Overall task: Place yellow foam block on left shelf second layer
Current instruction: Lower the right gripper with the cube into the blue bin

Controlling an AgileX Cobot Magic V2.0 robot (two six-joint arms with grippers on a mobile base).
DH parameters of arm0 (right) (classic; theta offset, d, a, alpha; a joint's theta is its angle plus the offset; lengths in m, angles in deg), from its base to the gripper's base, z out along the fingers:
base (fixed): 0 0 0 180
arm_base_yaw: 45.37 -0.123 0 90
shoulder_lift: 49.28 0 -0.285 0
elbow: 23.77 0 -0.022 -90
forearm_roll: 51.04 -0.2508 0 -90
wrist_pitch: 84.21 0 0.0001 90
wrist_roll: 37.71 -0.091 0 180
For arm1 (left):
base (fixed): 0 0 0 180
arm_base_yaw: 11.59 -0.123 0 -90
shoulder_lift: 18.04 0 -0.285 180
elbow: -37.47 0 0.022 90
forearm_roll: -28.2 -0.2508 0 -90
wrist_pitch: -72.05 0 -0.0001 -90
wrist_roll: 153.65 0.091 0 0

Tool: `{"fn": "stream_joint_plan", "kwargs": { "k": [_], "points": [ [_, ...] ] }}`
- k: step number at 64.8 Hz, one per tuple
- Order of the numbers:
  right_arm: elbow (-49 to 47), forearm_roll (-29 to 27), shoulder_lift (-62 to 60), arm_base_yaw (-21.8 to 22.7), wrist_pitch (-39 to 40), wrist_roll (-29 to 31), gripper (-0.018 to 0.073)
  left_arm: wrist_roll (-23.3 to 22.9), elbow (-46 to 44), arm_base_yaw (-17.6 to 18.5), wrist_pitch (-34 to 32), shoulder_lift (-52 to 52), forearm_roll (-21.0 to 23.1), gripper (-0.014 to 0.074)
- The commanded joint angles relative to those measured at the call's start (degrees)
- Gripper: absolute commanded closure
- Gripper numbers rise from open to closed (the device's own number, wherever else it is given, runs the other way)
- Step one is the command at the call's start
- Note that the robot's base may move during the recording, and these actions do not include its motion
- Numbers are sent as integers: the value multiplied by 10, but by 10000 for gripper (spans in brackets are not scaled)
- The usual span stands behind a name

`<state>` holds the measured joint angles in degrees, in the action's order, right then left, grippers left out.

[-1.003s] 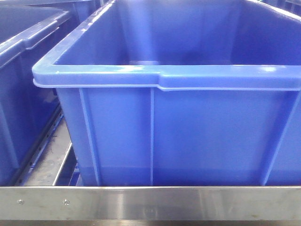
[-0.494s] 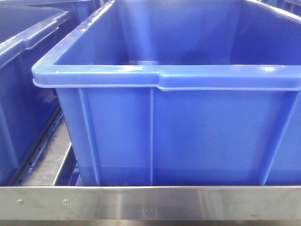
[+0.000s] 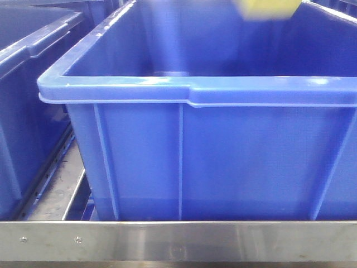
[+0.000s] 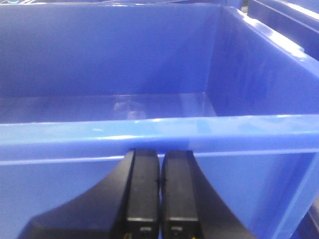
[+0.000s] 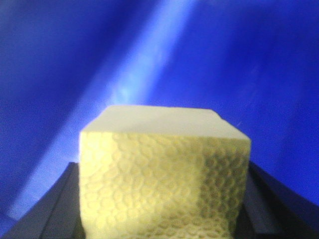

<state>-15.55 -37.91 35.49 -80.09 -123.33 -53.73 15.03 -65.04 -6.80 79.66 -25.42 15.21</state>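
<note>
The yellow foam block (image 5: 164, 174) fills the right wrist view, held between my right gripper's (image 5: 162, 199) black fingers (image 5: 60, 204), with blue bin wall behind it. In the front view the yellow foam block (image 3: 268, 8) shows as a blurred patch at the top edge, above the inside of the big blue bin (image 3: 195, 92). The right gripper itself does not show there. My left gripper (image 4: 159, 164) is shut and empty, its fingers pressed together just below the front rim of a blue bin (image 4: 149, 129).
A second blue bin (image 3: 28, 84) stands to the left of the big one. A steel shelf rail (image 3: 178, 240) runs along the bottom, with a metal runner (image 3: 61, 190) between the bins. Another bin edge (image 4: 289, 25) shows at the upper right in the left wrist view.
The yellow block has come into the top of the front view, above the big bin. It was not visible in the earlier frames. The bins have not moved.
</note>
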Motion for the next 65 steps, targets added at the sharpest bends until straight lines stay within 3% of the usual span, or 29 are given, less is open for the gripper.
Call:
{"fn": "stream_joint_plan", "kwargs": {
  "k": [1, 24, 42, 49, 57, 65],
  "points": [
    [-30, 13, 27, 0, 33, 3, 208, -2, 15, 3, -50, 8, 2, 460],
    [-31, 13, 166, 1, 76, 3, 208, -2, 15, 3, -50, 8, 2, 460],
    [-31, 13, 188, 1, 92, 3, 203, -2, 15, 3, -50, 8, 2, 460],
    [-31, 13, 188, 1, 90, 3, 118, -2, 15, 3, -50, 8, 2, 460],
    [-31, 13, 188, 1, 90, 3, -81, -2, 15, 3, -50, 8, 2, 460],
    [-31, 13, 188, 1, 90, 3, -65, -2, 15, 3, -50, 8, 2, 460]
  ]
}}
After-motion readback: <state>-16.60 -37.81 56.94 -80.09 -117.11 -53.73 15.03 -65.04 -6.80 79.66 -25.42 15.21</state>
